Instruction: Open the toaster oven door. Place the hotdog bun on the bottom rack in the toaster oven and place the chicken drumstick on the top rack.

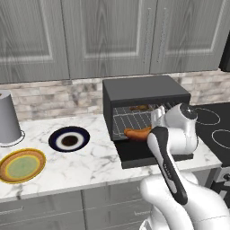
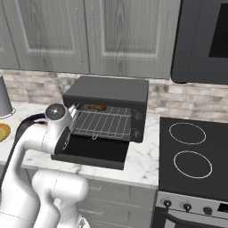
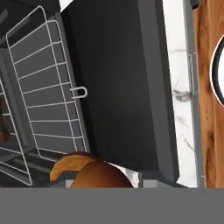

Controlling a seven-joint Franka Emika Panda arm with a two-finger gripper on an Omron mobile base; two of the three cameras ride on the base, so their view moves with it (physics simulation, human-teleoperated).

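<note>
The toaster oven (image 1: 143,90) stands open, its door (image 1: 148,155) folded down flat over the counter. My gripper (image 1: 149,131) is shut on the hotdog bun (image 1: 136,133), holding it just above the front edge of the bottom rack (image 1: 130,121), at the oven's mouth. In the hand view the bun (image 3: 89,170) sits between my fingertips, beside the rack (image 3: 48,96) and the door (image 3: 118,87). A brown lump, by its look the chicken drumstick (image 1: 140,108), lies deep on the top rack (image 2: 109,109).
Left of the oven are a dark-rimmed plate (image 1: 68,139) with a dark centre, a yellow plate (image 1: 21,165) and a grey paper towel roll on a stand. The black stovetop (image 2: 191,156) lies to the right. Wall cabinets (image 1: 108,36) hang above.
</note>
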